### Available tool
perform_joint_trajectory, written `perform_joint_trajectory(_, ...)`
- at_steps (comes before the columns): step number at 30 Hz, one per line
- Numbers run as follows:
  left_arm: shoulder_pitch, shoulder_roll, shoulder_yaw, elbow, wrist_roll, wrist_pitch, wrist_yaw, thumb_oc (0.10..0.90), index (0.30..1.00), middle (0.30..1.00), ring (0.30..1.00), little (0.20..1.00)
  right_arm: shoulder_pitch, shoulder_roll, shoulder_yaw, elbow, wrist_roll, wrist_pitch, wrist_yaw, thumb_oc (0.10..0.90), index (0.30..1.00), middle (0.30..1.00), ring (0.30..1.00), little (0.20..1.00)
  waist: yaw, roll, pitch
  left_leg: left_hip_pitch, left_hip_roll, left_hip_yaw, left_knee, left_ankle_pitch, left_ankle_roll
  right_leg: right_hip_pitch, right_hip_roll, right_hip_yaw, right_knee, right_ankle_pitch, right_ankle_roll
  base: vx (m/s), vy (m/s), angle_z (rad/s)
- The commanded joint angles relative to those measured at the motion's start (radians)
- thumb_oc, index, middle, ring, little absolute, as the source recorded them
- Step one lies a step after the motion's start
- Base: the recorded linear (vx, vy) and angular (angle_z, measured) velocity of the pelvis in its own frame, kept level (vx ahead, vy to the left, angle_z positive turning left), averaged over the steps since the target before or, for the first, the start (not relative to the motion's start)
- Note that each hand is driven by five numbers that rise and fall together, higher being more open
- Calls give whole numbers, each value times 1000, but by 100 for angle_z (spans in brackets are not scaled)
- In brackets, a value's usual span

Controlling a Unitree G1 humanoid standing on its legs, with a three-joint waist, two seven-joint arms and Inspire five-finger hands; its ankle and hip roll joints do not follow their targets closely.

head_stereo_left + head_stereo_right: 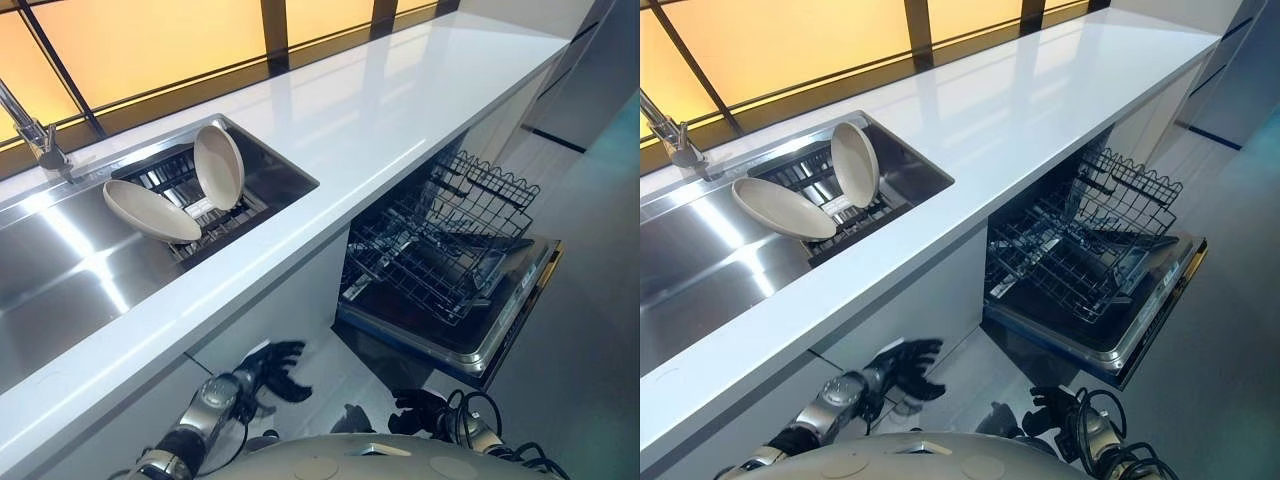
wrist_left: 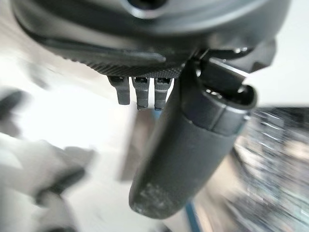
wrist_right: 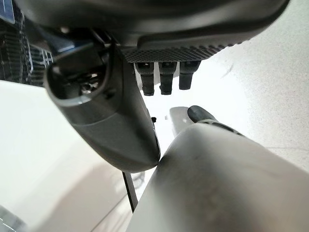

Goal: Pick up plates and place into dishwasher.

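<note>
Two off-white plates lean on a dark rack inside the steel sink (image 1: 60,290): one plate (image 1: 150,211) tilts low at the left, the other plate (image 1: 219,166) stands nearly upright beside it. Below the counter, the dishwasher (image 1: 470,340) is open with its wire rack (image 1: 440,240) pulled out and holding no plates. My left hand (image 1: 272,370) hangs low in front of the cabinet, fingers spread and holding nothing. My right hand (image 1: 420,410) sits low near the dishwasher door, fingers relaxed and holding nothing.
A long white countertop (image 1: 400,110) runs to the far right, bare. A faucet (image 1: 35,135) stands at the sink's back left. The dishwasher door (image 1: 520,300) juts out over the floor. Dark-framed windows line the back.
</note>
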Motion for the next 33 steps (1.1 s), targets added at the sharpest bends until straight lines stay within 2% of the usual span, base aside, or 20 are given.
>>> perform_joint_trajectory(1, -135, 14, -38, -141, -108, -21, -85, 800, 900, 900, 900, 900, -49, -29, 54, 0, -1, -15, 15, 800, 900, 900, 900, 900, 3, 20, 25, -50, 36, -15, 3, -46, -2, -38, -29, -44, 105, -79, 48, -66, -80, 11)
perform_joint_trajectory(2, -137, 18, -42, -159, -120, -33, -100, 800, 900, 900, 900, 900, -48, -30, 53, 0, -2, -18, 14, 800, 900, 900, 900, 900, 4, 20, 27, -53, 37, -17, 3, -44, -2, -39, -28, -45, 107, -81, 47, -43, -69, 12)
perform_joint_trajectory(6, -161, 77, -51, -443, -177, -5, -177, 800, 900, 900, 900, 900, -51, -46, 49, 1, 5, -32, 9, 800, 900, 900, 900, 900, 17, 25, 41, -67, 53, -36, 3, -28, -13, -37, -14, -60, 112, -95, 32, -54, -104, 16)
perform_joint_trajectory(8, -174, 105, -24, -623, -305, 44, -246, 800, 900, 900, 900, 900, -52, -57, 45, 2, 13, -35, 5, 800, 900, 900, 900, 900, 31, 29, 47, -78, 64, -51, 3, -13, -22, -36, -6, -72, 114, -102, 22, -58, -107, 13)
perform_joint_trajectory(9, -176, 108, -16, -657, -353, 50, -265, 800, 900, 900, 900, 900, -52, -59, 44, 3, 14, -37, 5, 800, 900, 900, 900, 900, 34, 30, 49, -80, 67, -54, 3, -10, -24, -35, -4, -74, 115, -103, 20, -49, -117, 23)
perform_joint_trajectory(11, -187, 90, 28, -810, -580, 161, -345, 800, 900, 900, 900, 900, -51, -64, 38, 8, 22, -36, 3, 800, 900, 900, 900, 900, 51, 29, 54, -87, 76, -71, 9, 0, -32, -31, 1, -90, 121, -108, 8, -43, -132, 30)
perform_joint_trajectory(13, -172, 22, 40, -914, -823, 258, -416, 800, 900, 900, 900, 900, -53, -53, 41, 32, 28, -40, -14, 800, 900, 900, 900, 900, 71, 29, 57, -97, 79, -100, 23, 6, -39, -26, 5, -104, 127, -110, -4, -47, -154, 32)
perform_joint_trajectory(19, -127, -64, 77, -1019, -1119, 318, -433, 800, 900, 900, 900, 900, -61, -24, 53, 75, 70, -53, -53, 800, 900, 900, 900, 900, 115, 25, 55, -119, 75, -153, 45, 10, -53, -11, 12, -138, 124, -118, -18, -29, -107, 28)
perform_joint_trajectory(23, -112, -69, 132, -1069, -1251, 253, -434, 800, 900, 900, 900, 900, -60, -13, 67, 96, 107, -75, -72, 800, 900, 900, 900, 900, 148, 23, 50, -136, 65, -186, 64, 11, -64, 2, 11, -165, 121, -122, -21, -1, -78, 32)
perform_joint_trajectory(26, -103, -34, 205, -1110, -1185, 88, -359, 800, 900, 900, 900, 900, -42, -6, 73, 84, 118, -82, -87, 800, 900, 900, 900, 900, 167, 25, 49, -132, 54, -200, 66, 9, -69, 18, 7, -180, 121, -129, -20, 19, -21, 23)
perform_joint_trajectory(27, -96, -5, 243, -1123, -1123, -8, -323, 800, 900, 900, 900, 900, -32, -6, 71, 74, 122, -85, -93, 800, 900, 900, 900, 900, 174, 27, 49, -132, 49, -206, 66, 11, -70, 23, 4, -185, 123, -131, -19, 23, 7, 16)
perform_joint_trajectory(29, -80, 55, 370, -1140, -967, -142, -192, 800, 900, 900, 900, 900, 3, -6, 60, 48, 120, -89, -104, 800, 900, 900, 900, 900, 186, 32, 42, -131, 41, -216, 62, 14, -73, 32, -1, -195, 127, -139, -16, 34, 28, 18)
perform_joint_trajectory(31, -73, 106, 463, -1131, -840, -219, -112, 800, 900, 900, 900, 900, 24, -7, 53, 37, 119, -92, -108, 800, 900, 900, 900, 900, 193, 35, 37, -129, 35, -226, 59, 16, -74, 38, -3, -199, 129, -145, -15, 61, 36, 9)
perform_joint_trajectory(32, -71, 145, 535, -1120, -734, -262, -43, 800, 900, 900, 900, 900, 37, -7, 46, 31, 117, -89, -109, 800, 900, 900, 900, 900, 198, 36, 32, -127, 30, -232, 57, 17, -75, 44, -4, -202, 129, -150, -15, 111, 54, 1)
perform_joint_trajectory(33, -73, 199, 616, -1087, -534, -322, 96, 800, 900, 900, 900, 900, 53, -9, 41, 28, 119, -85, -108, 800, 900, 900, 900, 900, 204, 39, 22, -123, 24, -241, 52, 16, -76, 50, -6, -204, 128, -155, -14, 111, 53, 3)
